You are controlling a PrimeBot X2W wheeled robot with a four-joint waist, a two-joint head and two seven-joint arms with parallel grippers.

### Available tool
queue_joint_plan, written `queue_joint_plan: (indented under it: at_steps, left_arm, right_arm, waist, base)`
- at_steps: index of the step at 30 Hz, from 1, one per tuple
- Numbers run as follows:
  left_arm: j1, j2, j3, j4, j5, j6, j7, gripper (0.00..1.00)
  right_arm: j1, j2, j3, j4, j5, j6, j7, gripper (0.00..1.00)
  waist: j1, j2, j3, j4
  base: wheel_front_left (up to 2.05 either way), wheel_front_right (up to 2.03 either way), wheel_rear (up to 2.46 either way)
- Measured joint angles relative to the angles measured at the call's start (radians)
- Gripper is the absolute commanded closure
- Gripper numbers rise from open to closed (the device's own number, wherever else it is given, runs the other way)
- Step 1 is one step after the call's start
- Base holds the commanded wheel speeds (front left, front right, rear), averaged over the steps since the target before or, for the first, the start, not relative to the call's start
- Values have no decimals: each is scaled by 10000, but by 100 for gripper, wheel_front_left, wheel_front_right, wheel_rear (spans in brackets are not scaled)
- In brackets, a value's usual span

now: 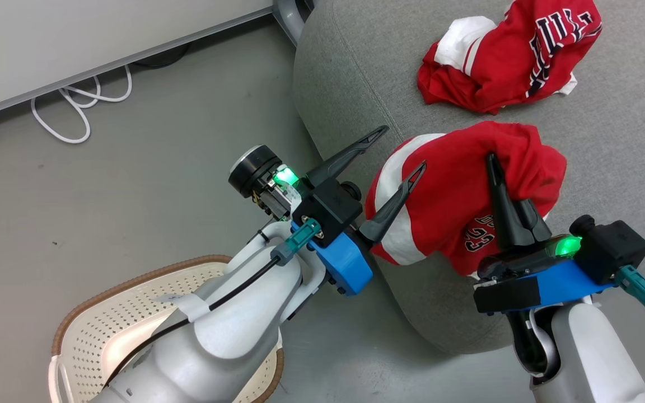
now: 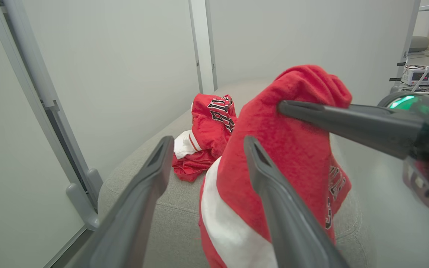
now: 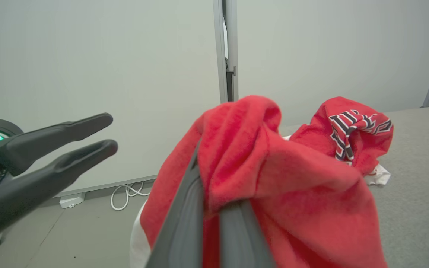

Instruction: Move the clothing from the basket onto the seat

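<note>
Standing on the floor (image 1: 132,196) just off the sofa (image 1: 356,73), the basket (image 1: 126,282) is seen at the lower left corner of the head view. Most of its inside is covered by the pale left forearm. Perforated wall and a pale bottom can be made out, and what lies under the arm cannot be told.

A red jersey (image 1: 451,190) is clamped at its top fold by the right gripper (image 1: 496,173), whose fingers are pressed together on the fabric. It is draped over the sofa's rounded near edge, its white stripe toward the left gripper (image 1: 403,148). That gripper is held just beside it with its fingers spread wide apart; whether a fingertip touches the cloth cannot be told. A second jersey (image 1: 501,61) is laid crumpled farther in from that edge, apart from the first, its block lettering uppermost.

A printed number on the red jersey is shown in the head view; in the right wrist view it is hidden by folds. A white cable (image 1: 76,106) along the wall is shown in the head and right wrist views. What appears to be a small instrument with a display (image 2: 421,74) is given by the left wrist view, too small to make out. The red jersey's lower folds are cut off there, so contact with the cushion cannot be judged.
</note>
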Motion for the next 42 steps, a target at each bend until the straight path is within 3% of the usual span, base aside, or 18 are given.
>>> queue_joint_plan:
  at_steps: [7, 12, 20, 27, 32, 35, 38, 42]
  left_arm:
    - [-17, 44, 77, -50, -61, 136, -17, 0]
    - [-120, 205, 132, -219, -40, 268, -42, 0]
    - [-776, 600, 132, -709, 226, 313, 255, 0]
    - [-1538, 953, 255, -1321, 493, 443, 504, 0]
    - [-1911, 1172, 280, -1626, 652, 474, 583, 0]
    - [-1996, 1258, 257, -1749, 708, 474, 616, 0]
    - [-2112, 1336, 257, -1854, 738, 485, 631, 0]
    - [-2127, 1383, 232, -1923, 738, 539, 631, 0]
  right_arm:
    - [-139, 2, -449, -468, -244, 0, -2, 100]
    - [-1135, -173, -1126, -932, -349, 0, -2, 100]
    - [-3953, -1189, -2754, -1626, -497, 0, -2, 100]
    - [-6323, -2767, -5056, -1779, -527, 0, -2, 100]
    - [-7229, -4174, -5998, -732, -439, 0, -2, 100]
    - [-7445, -4855, -6042, 395, -550, 0, 0, 100]
    - [-7595, -5035, -5776, 1340, -656, 2, 0, 100]
    - [-7593, -4656, -5795, 2217, -719, 0, -2, 100]
  waist:
    - [-1, 0, 76, 268]
    - [-1, 0, 401, 441]
    - [0, 0, 1677, 754]
    - [1, 0, 3246, 1033]
    - [1, 0, 4375, 1220]
    - [1, 0, 4947, 1326]
    - [1, 0, 5390, 1426]
    - [2, 0, 5732, 1528]
  base:
    - [0, 0, 0]
    - [0, 0, 0]
    - [0, 0, 0]
    - [0, 0, 0]
    - [0, 0, 0]
    - [0, 0, 0]
    - [0, 0, 0]
    - [0, 0, 0]
